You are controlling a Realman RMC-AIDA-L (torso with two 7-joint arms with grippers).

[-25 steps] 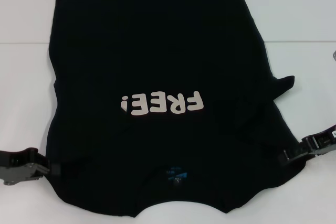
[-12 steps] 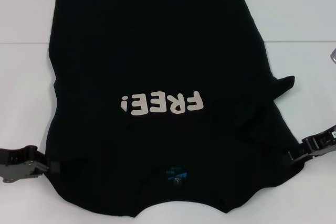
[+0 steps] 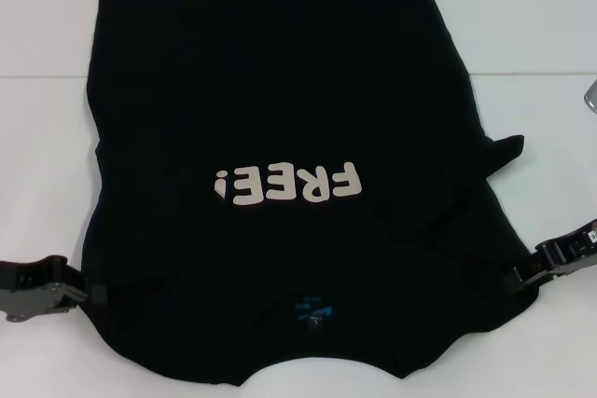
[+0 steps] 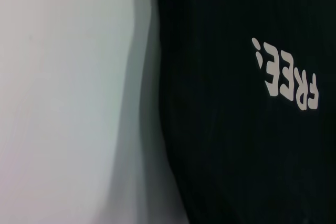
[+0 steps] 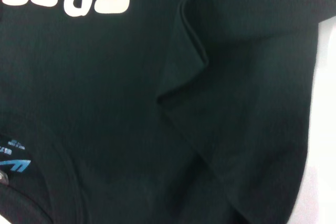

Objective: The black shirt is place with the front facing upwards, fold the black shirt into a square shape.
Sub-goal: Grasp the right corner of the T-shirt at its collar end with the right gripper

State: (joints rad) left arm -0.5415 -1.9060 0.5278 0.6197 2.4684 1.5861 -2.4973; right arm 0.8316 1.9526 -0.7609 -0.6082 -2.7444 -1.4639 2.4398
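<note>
Both grippers, left gripper [image 3: 91, 295] and right gripper [image 3: 516, 276], touch the large soft black cloth shirt [image 3: 280, 118] at its near corners on the white table [image 3: 532, 34]; whether either grips it, I cannot tell.

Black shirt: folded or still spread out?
Partly folded: the black shirt lies front up, lettering showing, both sleeves turned inward; not yet a square.

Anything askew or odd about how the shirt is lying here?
Yes. The black shirt isn't flat on the robot's right: its sleeve is folded inward over the body, leaving a diagonal crease and a small flap poking out. The opposite edge lies smooth.
</note>
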